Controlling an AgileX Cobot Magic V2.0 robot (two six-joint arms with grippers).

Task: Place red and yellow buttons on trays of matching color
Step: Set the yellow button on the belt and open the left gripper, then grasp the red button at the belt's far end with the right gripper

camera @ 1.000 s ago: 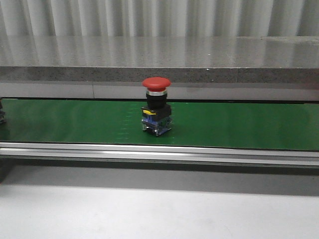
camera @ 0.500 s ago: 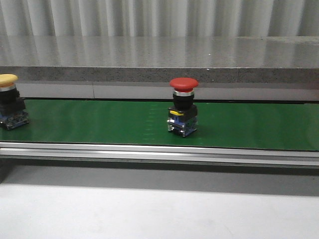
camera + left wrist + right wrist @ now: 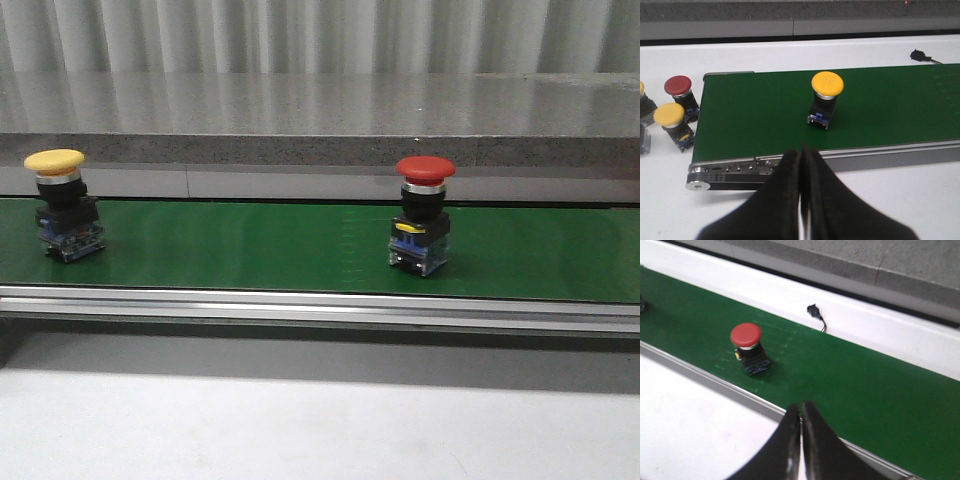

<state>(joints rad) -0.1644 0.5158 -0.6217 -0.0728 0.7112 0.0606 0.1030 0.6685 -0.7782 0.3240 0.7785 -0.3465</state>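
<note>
A red button [image 3: 422, 213] stands upright on the green conveyor belt [image 3: 250, 245], right of centre; it also shows in the right wrist view [image 3: 748, 353]. A yellow button [image 3: 64, 203] stands on the belt at the far left and shows in the left wrist view [image 3: 824, 98]. My left gripper [image 3: 801, 152] is shut and empty, over the belt's near rail, short of the yellow button. My right gripper [image 3: 800, 411] is shut and empty at the near rail, beside the red button. No trays are in view.
In the left wrist view, spare buttons sit on the white table off the belt's end: a red one [image 3: 680, 93], a yellow one [image 3: 672, 123] and more at the edge [image 3: 644, 107]. A small black connector [image 3: 920, 54] lies behind the belt. A grey ledge [image 3: 320, 110] runs behind.
The belt carried the red button steadily to the right. The yellow button entered from the left edge and moved right. Neither gripper shows in the earlier frames.
</note>
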